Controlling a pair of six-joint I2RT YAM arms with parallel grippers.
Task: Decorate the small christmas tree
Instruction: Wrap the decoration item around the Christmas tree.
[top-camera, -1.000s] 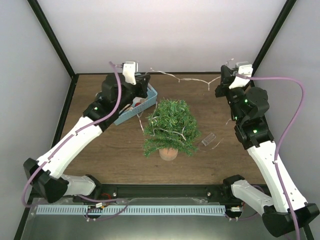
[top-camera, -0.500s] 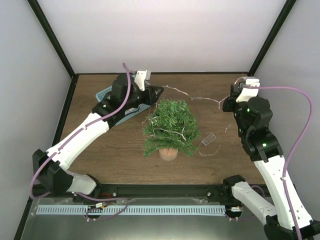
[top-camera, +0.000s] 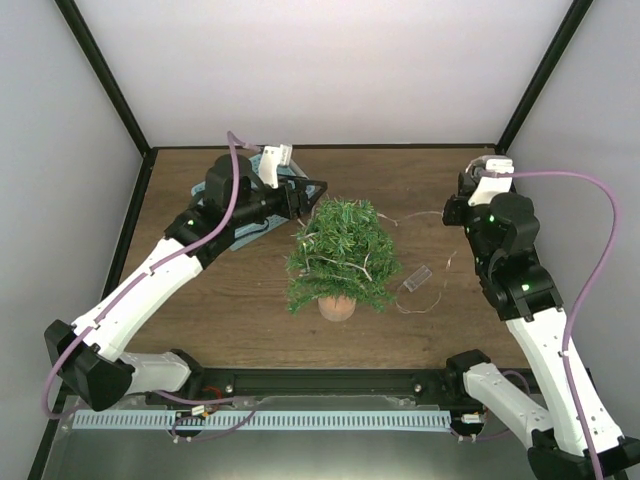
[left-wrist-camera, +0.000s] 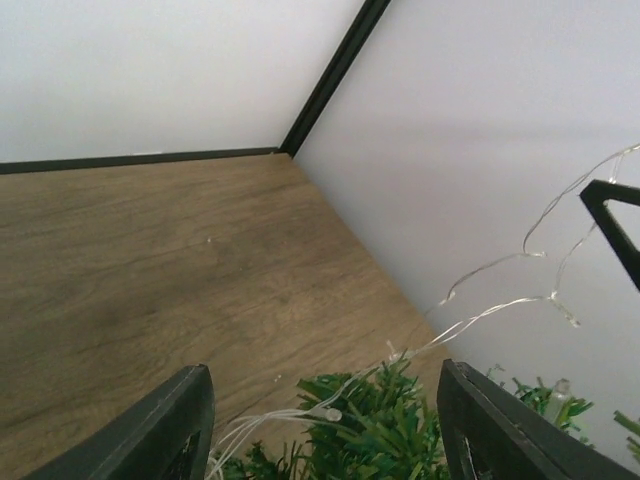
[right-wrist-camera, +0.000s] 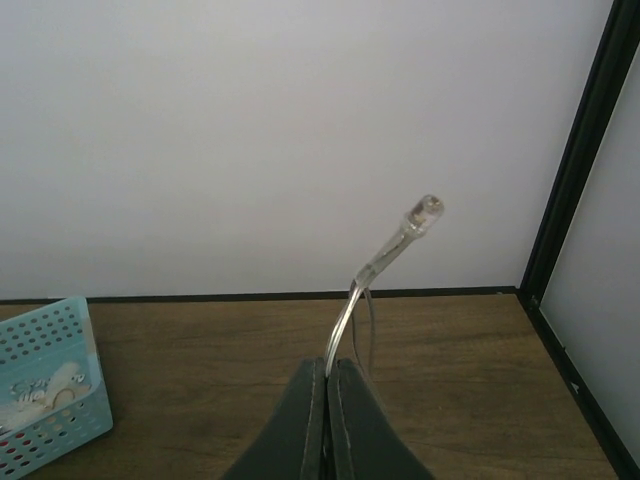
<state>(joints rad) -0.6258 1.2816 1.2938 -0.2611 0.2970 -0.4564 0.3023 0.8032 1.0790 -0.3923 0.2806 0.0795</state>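
The small bushy green christmas tree (top-camera: 340, 255) stands in its little brown pot (top-camera: 337, 306) in the middle of the top view. The left gripper (top-camera: 308, 193) hangs by the tree's upper left side, fingers wide apart, gripping nothing. At the right, the right gripper (right-wrist-camera: 328, 385) pinches a thin silver wire of tiny clear lights (right-wrist-camera: 345, 320) that runs to the tree.

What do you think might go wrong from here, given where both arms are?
The right gripper pinches the light string, which runs to the small christmas tree; pulling farther could drag the strand off or tip the tree. The open left gripper hangs over the treetop loops and might snag them.
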